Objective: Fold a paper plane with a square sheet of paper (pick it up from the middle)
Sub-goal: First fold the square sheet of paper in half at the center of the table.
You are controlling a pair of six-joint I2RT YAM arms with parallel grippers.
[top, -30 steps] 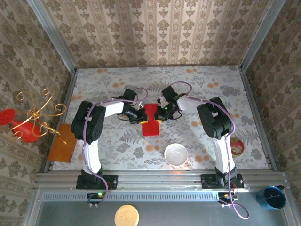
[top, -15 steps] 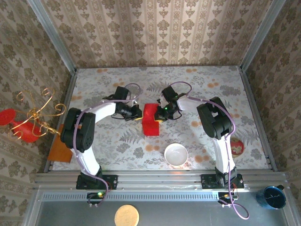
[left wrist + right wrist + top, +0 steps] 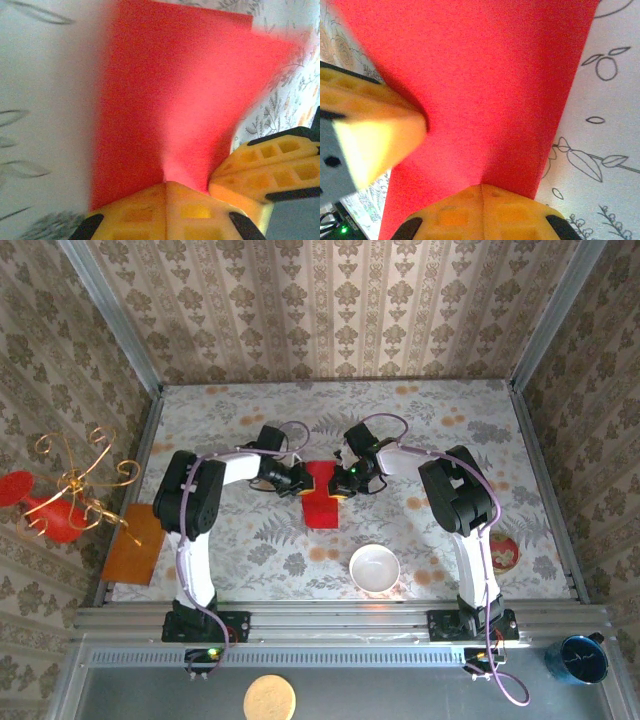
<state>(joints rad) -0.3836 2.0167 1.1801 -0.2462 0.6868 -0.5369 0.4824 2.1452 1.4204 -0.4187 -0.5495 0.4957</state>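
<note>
Left claw [image 3: 166, 182] rubs, right claw [image 3: 481, 186] pinches red paper [image 3: 165, 90]; overhead, white bowl [image 3: 374, 567] nearby.

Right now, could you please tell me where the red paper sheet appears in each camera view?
Top external: red paper sheet at table centre, beyond the white bowl.
Left wrist: red paper sheet centre, spreading upward from the bottom edge.
Right wrist: red paper sheet centre-left, running top to bottom.
Shared landmark: floral tablecloth beneath it.

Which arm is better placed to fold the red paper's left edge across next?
Probably left. The left gripper is sliding, shut and empty, over the red paper at that edge and could carry it across; the right gripper pinches the opposite edge, anchoring the sheet.
</note>
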